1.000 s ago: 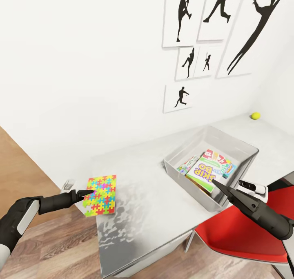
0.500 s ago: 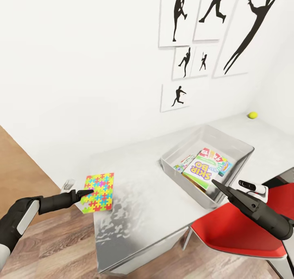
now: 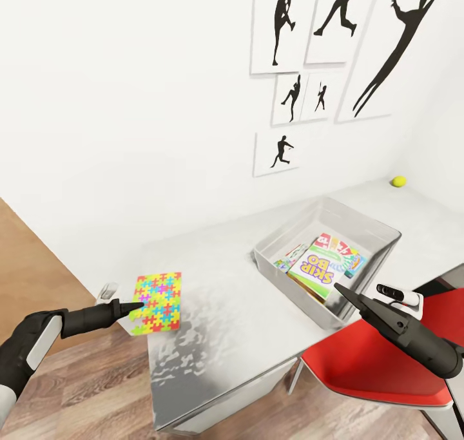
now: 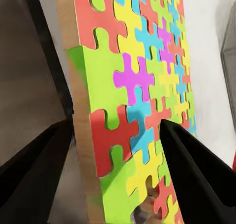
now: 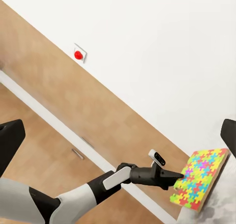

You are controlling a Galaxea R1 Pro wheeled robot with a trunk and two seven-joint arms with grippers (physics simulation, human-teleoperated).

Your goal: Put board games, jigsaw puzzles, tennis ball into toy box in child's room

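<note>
A jigsaw puzzle [image 3: 159,293] of bright interlocking pieces lies at the table's [image 3: 225,317] left end, overhanging its edge. My left gripper [image 3: 138,307] is shut on the puzzle's near edge; in the left wrist view the puzzle [image 4: 142,86] sits between the two fingers [image 4: 196,170]. The pale grey toy box [image 3: 283,279] stands to the right, holding board games with a Skip-Bo box [image 3: 316,269] on top. My right gripper [image 3: 341,290] hovers open by the box's near corner. The tennis ball [image 3: 399,181] rests far back right. The bed is out of view.
A red chair [image 3: 374,363] stands under my right arm at the table's front. Black silhouette prints [image 3: 303,73] hang on the white wall. Wood floor [image 3: 77,388] lies left of and below the table's end. From the right wrist, my left arm [image 5: 142,175] shows holding the puzzle [image 5: 201,177].
The camera shifted slightly a second ago. Since half a second ago my left gripper's fingers have drawn together on the puzzle's edge. The right arm has held still.
</note>
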